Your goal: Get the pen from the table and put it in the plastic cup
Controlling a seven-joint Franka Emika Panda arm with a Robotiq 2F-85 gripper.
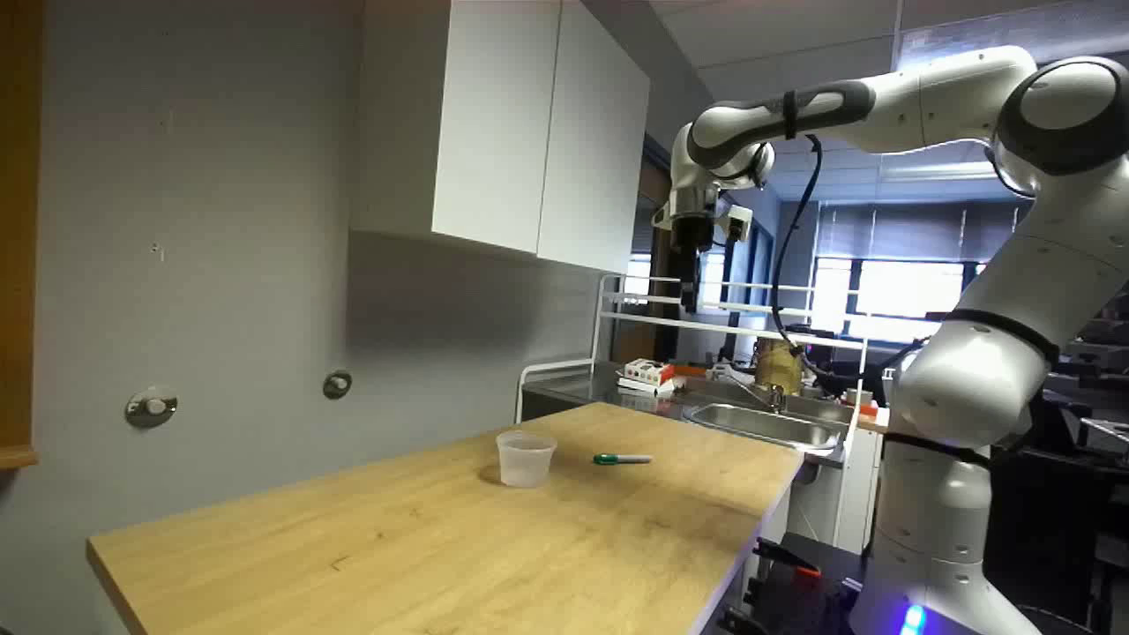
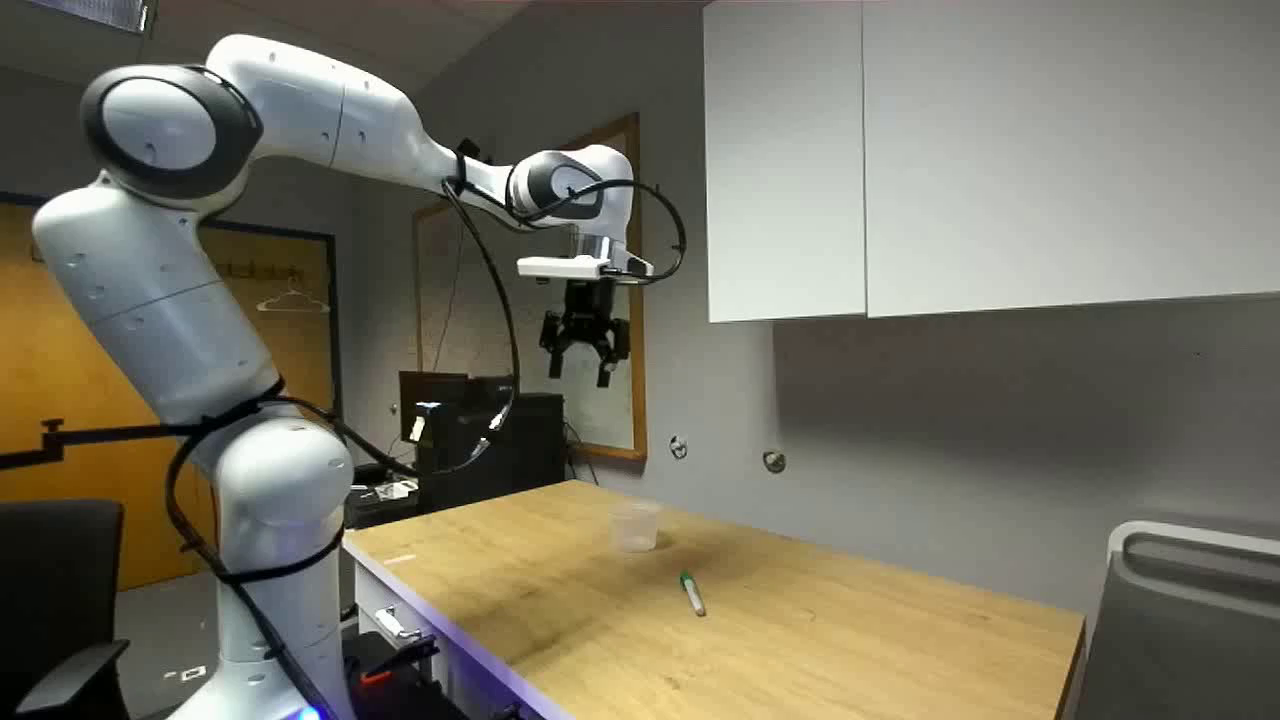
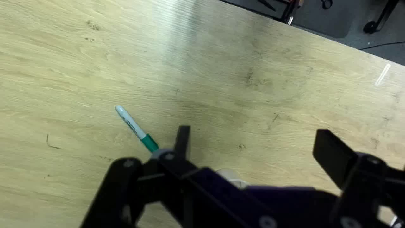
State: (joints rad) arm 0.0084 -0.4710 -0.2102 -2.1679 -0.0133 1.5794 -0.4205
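"What fills the near end of the worktop (image 1: 370, 564)?"

"Bare wood grain. In an exterior view it stretches from the near wall-side corner to a translucent plastic cup (image 1: 527, 462), upright and set in from the wall-side edge."

"And the pen (image 3: 135, 128)?"

"It lies flat just past the plastic cup, apart from it, toward the far edge by the sink (image 1: 767, 425), green cap facing the cup. Open wood surrounds it, set in from every edge."

"Room for the gripper (image 2: 579, 377)?"

"It hangs above the worktop with its fingers (image 3: 332, 155) spread wide, and in both exterior views open air separates the tips from the wood. A white wall cabinet (image 1: 503, 123) projects above the wall-side edge; in an exterior view a gap shows between cabinet and gripper."

"Any writing to read?"

"Small dark lettering runs along the pen's white barrel in the wrist view, too blurred to make out. Beyond the far edge, beside the sink, a white-and-red box (image 1: 650, 372) carries coloured printing, too small to read."
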